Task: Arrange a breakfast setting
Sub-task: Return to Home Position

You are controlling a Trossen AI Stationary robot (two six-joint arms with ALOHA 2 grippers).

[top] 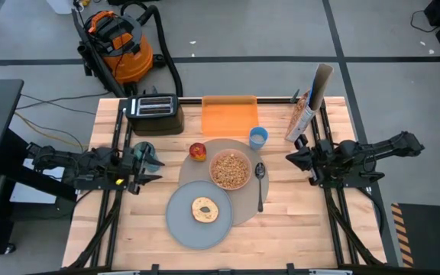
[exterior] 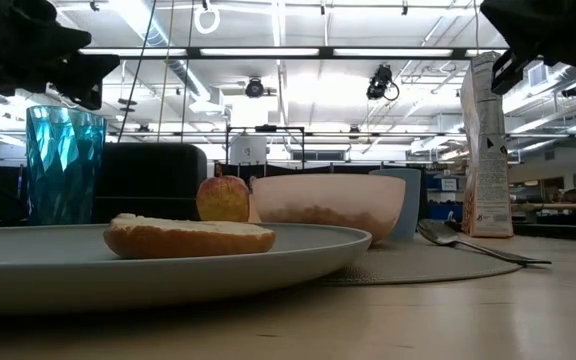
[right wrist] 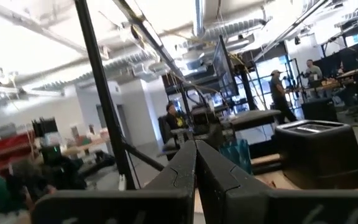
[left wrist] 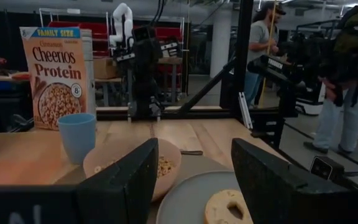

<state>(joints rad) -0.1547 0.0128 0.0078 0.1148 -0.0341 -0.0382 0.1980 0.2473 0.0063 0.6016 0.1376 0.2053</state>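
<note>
The only writing I can read is on the cereal box (left wrist: pixel 56 78), seen from my left wrist. It stands upright on the surface (left wrist: pixel 17 155), just behind the light-blue cup (left wrist: pixel 78 135). A blue band across its top says "FAMILY SIZE". Below, in large brown letters on orange-tan, stands "Cheerios", with "Protein" under it. A small line above "Cheerios" is too fine to read. Beside the pictured bowl, a white circle holds an "8". In the low view, the box's print is too small to read.

Table (top: pixel 304 221): pale wood planks, smooth. Spoon (top: pixel 260 189) shiny metal; plate (top: pixel 178 225) matt grey (prob. ceramic). Cereal box (left wrist: pixel 56 74): printed cardboard.
</note>
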